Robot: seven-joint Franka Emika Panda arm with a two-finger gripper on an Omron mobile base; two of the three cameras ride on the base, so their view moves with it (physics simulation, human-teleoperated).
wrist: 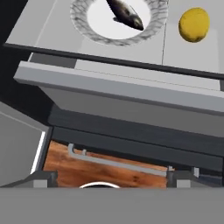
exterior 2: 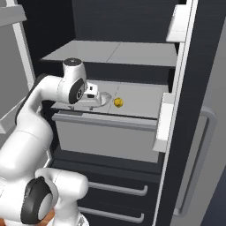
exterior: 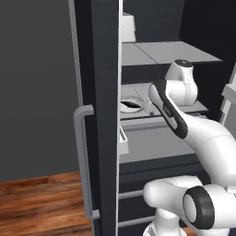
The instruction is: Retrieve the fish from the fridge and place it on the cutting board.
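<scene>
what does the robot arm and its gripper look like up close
The arm is glossy white with rounded, bulbous segments and dark charcoal bands at the joints; a round dark-ringed cap sits low near the base. The gripper is a small white block. No cables show, but a small marking shows on a dark band near the wrist.

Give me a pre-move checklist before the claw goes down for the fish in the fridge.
1. Fridge door open: ok, the shelves are exposed in both base views.
2. Fish located: ok, it lies on a white plate with a mottled grey rim on the middle shelf.
3. Claw at the plate: not yet, it is still in front of the shelf, short of the plate.
4. Claw open or shut: cannot tell, the fingertips are not clear.
5. Nearby clutter: ok, the small yellow item sits apart from the plate.
6. Cutting board free: cannot tell.
</scene>
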